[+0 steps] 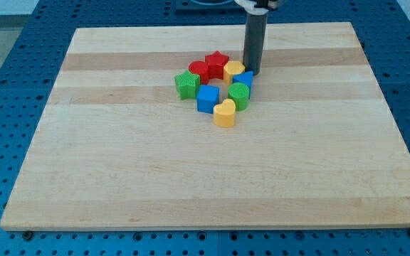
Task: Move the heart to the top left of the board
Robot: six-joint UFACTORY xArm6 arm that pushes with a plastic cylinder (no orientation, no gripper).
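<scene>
Single raised view over board (119, 199)

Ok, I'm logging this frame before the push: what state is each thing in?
my tip: down on the board, beside yellow block and blue block
yellow heart: untouched, at cluster's bottom edge
red star: in cluster
green star: cluster's left
board: flat

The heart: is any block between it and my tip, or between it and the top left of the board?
Yes. The yellow heart lies at the cluster's bottom; my tip is at its top right, with the green block and blue block between. Toward the top left stand the blue cube and green star.
</scene>
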